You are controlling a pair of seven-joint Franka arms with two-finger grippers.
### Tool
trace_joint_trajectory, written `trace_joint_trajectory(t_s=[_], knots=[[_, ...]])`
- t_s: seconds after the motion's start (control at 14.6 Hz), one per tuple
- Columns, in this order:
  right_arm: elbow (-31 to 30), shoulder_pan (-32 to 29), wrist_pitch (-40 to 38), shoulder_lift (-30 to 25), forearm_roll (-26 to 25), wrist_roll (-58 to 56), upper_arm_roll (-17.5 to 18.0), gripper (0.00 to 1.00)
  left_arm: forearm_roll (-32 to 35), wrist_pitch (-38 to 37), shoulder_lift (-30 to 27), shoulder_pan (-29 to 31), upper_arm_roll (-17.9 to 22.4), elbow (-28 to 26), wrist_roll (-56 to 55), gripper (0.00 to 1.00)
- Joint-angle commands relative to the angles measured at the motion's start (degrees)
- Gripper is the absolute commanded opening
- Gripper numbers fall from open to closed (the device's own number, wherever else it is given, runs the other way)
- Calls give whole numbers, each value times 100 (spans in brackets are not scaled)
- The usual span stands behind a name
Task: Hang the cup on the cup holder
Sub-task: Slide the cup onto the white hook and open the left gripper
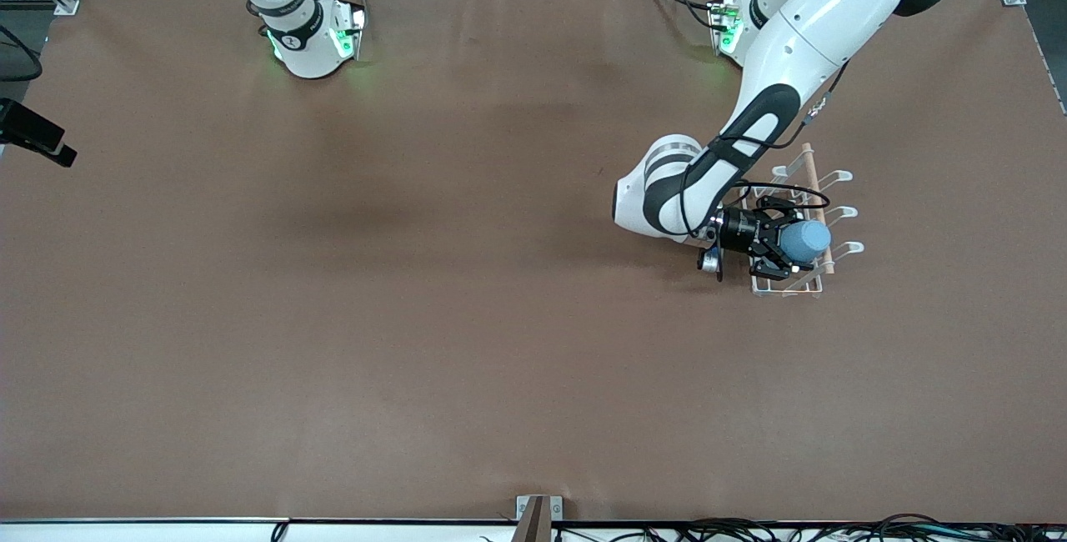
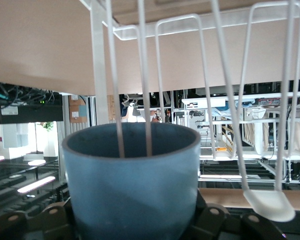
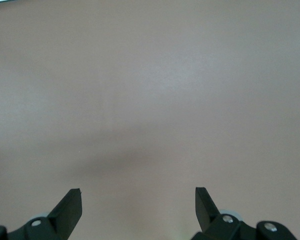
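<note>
The light-blue cup (image 1: 807, 240) is upside down in my left gripper (image 1: 790, 242), over the white wire cup holder (image 1: 838, 178) near the left arm's end of the table. In the left wrist view the cup (image 2: 132, 185) fills the space between the black fingers (image 2: 212, 220), which are opening. One looped prong (image 2: 132, 100) of the holder runs up into the cup's mouth. Another prong (image 2: 270, 205) stands free beside it. The holder's wooden rod (image 1: 811, 175) crosses its top. My right gripper (image 3: 138, 197) hangs open over bare table, holding nothing.
The brown table cover (image 1: 417, 275) spreads wide around the holder. The right arm's base (image 1: 308, 33) stands at the table's back edge, where that arm waits. A black part of my right gripper juts in at the right arm's end.
</note>
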Motion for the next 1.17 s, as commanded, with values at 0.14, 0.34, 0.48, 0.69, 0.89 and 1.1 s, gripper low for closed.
trace_joint_trajectory(t_s=[0.14,0.34,0.48,0.69,0.89,1.1], knots=[[87,-14,-56,-1,-42,-72,-20,100,-101,-201,-23,-45,38,132,-247,99],[87,3,-56,-1,-51,-55,-20,100,-180,-369,-58,-72,29,342,-212,99],[87,-23,-56,-9,-51,-63,-28,100,-190,-448,-128,-81,20,596,-438,98],[87,-32,-56,-9,-59,-55,-37,100,-687,-572,-408,-37,-67,1211,-1020,100],[87,-41,-12,17,-59,7,-37,100,-1215,-572,-620,-37,-234,1949,-1108,100],[78,-93,5,34,-41,-28,-46,100,-1752,-572,-813,-37,-261,2424,-1502,100]])
